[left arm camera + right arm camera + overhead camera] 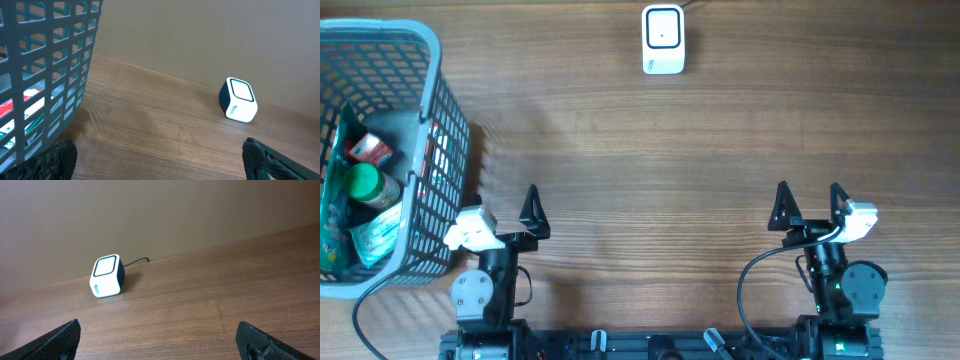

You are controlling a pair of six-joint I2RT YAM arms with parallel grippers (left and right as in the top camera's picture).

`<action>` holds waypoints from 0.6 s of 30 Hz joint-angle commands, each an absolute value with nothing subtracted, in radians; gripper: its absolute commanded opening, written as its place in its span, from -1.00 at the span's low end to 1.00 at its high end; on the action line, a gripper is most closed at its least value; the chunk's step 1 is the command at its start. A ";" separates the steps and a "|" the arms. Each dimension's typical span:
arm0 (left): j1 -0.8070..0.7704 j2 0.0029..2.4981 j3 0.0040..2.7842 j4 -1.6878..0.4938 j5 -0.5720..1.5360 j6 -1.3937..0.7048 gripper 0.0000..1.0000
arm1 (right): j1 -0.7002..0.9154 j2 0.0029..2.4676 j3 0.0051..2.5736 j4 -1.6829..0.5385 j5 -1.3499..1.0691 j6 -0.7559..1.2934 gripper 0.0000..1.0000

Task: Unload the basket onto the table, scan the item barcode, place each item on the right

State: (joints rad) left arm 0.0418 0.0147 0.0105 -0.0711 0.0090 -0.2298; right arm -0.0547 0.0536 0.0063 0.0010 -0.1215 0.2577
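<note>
Progress: nothing is being scanned yet.
Tools: left gripper [502,205] and right gripper [809,195] are gaping wide, carrying nothing.
Stock: items [365,185] are sitting in the basket [430,60], just left of the left gripper.
Reader: scanner [662,38] is waiting well ahead of both.

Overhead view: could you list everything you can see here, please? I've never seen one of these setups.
table: one, brown wood, under everything
basket: one, grey plastic mesh, left side
bottle: one, green cap, inside basket
packet: one, red and white, inside basket
pouch: one, teal, inside basket
scanner: one, white, far edge middle, cabled
left gripper: one, black, near edge, open
right gripper: one, black, near edge, open
</note>
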 commanded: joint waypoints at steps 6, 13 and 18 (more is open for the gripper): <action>0.048 0.006 0.006 -0.074 0.018 -0.213 1.00 | -0.052 0.057 0.006 0.006 -0.100 0.265 1.00; 0.048 0.006 0.006 -0.074 0.018 -0.213 1.00 | -0.052 0.057 0.006 0.006 -0.100 0.265 0.98; 0.048 0.006 0.006 -0.069 -0.020 -0.213 1.00 | -0.052 0.057 0.006 0.006 -0.100 0.265 0.99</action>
State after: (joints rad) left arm 0.0418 0.0147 0.0105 -0.0708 0.0074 -0.2295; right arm -0.0547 0.0536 0.0063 0.0010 -0.1215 0.2577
